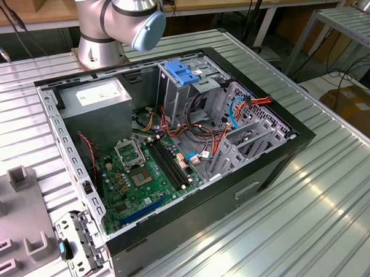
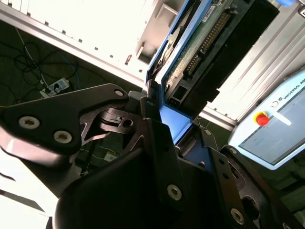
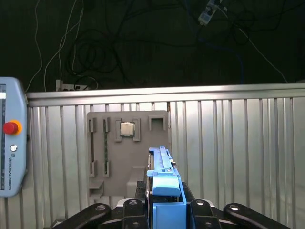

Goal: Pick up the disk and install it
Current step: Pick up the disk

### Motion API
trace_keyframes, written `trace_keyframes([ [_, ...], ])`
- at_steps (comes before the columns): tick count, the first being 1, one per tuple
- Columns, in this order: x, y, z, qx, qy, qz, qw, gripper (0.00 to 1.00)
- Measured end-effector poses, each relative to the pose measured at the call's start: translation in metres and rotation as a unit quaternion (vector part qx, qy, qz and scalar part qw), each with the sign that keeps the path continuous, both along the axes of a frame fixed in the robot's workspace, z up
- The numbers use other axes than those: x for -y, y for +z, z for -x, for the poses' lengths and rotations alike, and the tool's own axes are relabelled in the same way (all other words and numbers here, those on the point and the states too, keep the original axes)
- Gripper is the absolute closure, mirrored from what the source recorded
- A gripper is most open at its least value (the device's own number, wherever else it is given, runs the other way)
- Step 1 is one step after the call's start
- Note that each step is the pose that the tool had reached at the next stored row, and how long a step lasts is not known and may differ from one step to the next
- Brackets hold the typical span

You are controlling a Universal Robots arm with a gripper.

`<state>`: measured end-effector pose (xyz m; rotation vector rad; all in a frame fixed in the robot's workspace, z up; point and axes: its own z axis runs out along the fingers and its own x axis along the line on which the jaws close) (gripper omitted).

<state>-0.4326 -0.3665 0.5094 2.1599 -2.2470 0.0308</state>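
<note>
The hand point(image 3: 167, 205) is clamped on the disk point(image 3: 164, 167), held edge-up over the tabletop point(image 3: 238, 143) beside the grey fixture tray point(image 3: 126, 157) at its edge. Gripped at one end, it could pivot or slip, then jam entering the drive cage point(image 1: 176, 101).

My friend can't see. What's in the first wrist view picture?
The gripper holds the disk on edge, blue rail showing, over a ribbed metal table. Past it lies a grey tray with a small square chip, and a control pendant with a red button.
</note>
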Motion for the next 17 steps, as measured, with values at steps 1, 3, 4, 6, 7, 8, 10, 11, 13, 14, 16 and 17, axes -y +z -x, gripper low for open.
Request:
trace_keyframes([
  [1, 0.0, 0.0, -0.0009, 0.0, 0.0, 0.0, 1.0, 0.63],
  [3, 0.0, -0.0001, -0.0021, 0.0, 0.0, 0.0, 1.0, 0.63],
  [4, 0.0, -0.0001, -0.003, 0.0001, 0.0, 0.0, 1.0, 0.63],
  [6, 0.0, 0.0, -0.0061, 0.0, 0.0, 0.0, 1.0, 0.63],
  [7, 0.0, 0.0, -0.0068, 0.0, 0.0, 0.0, 1.0, 0.63],
  [8, 0.0, 0.0, -0.0075, 0.0, 0.0, 0.0, 1.0, 0.63],
  [10, 0.0, -0.0001, -0.0091, 0.0, 0.0, 0.0, 1.0, 0.63],
  [11, 0.0, 0.0, -0.0099, 0.0, 0.0, 0.0, 1.0, 0.63],
  [13, 0.0, -0.0001, -0.0121, 0.0, 0.0, 0.0, 1.0, 0.63],
  [14, -0.0001, 0.0, -0.0126, 0.0, 0.0, 0.0, 1.0, 0.63],
  [16, 0.0, 0.0, -0.0147, 0.0, 0.0, 0.0, 1.0, 0.63],
  [17, 0.0, -0.0001, -0.0156, 0.0, 0.0, 0.0, 1.0, 0.63],
])
